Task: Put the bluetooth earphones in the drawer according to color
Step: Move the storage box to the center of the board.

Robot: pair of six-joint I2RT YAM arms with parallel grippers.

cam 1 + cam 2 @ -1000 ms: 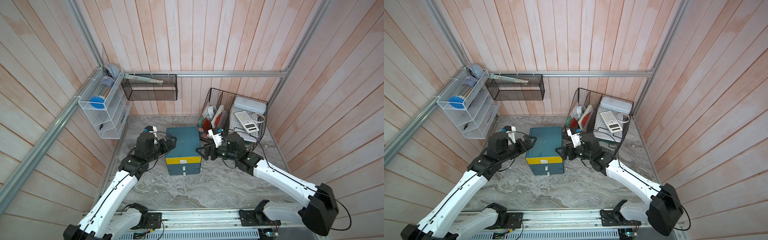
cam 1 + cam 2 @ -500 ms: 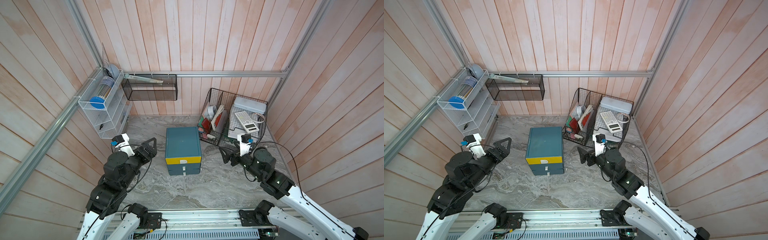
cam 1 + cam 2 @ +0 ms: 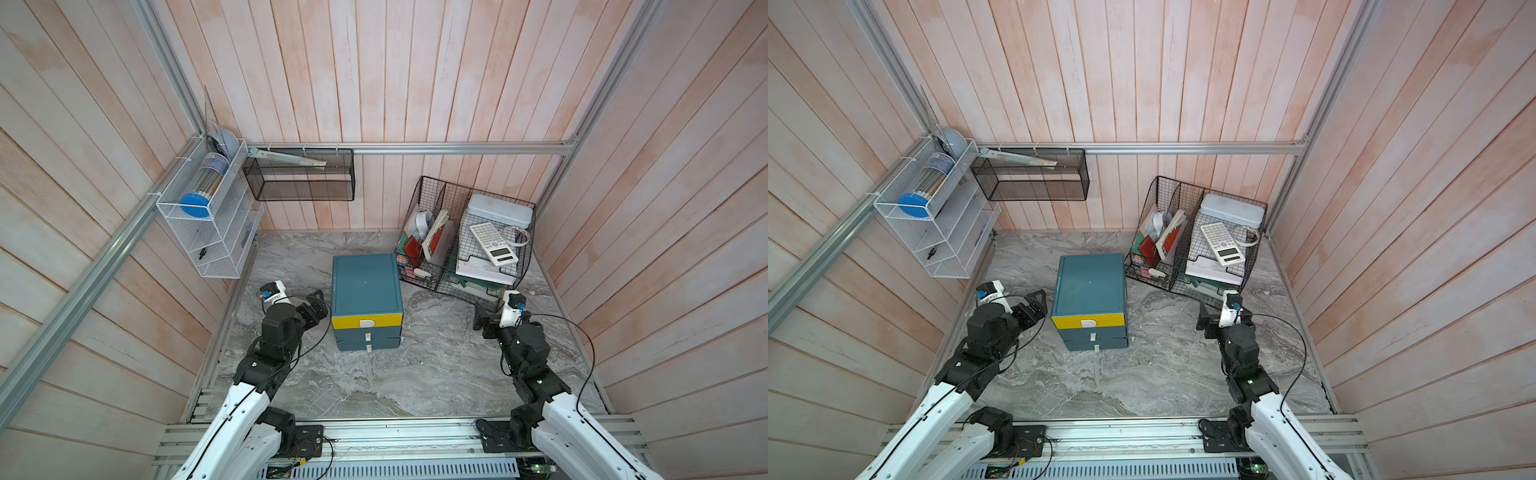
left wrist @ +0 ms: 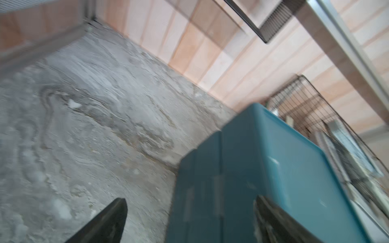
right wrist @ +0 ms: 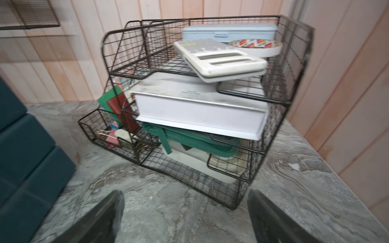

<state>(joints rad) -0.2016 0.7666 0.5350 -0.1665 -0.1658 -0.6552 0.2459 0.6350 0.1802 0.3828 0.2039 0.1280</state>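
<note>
The drawer (image 3: 366, 291) chest stood in the same place as 1 second before, with all 3 drawers shut: 1 yellow front on top and 2 teal fronts under it, each with 1 white handle (image 3: 368, 323). The bluetooth earphones did not show in any view, so the count outside was 0. I judge that they were already inside and the sorting was finished.

What changed was the arms: both grippers had been close against the 2 sides of the chest, and they had pulled back from it. The left gripper (image 3: 319, 302) was near the chest's left side, jaws wide apart, holding nothing. The right gripper (image 3: 484, 316) was well apart from its right side, also spread and empty. Behind the chest, to its right, stood 1 black wire organiser (image 3: 424, 199) with 1 calculator (image 3: 492, 243).
</note>
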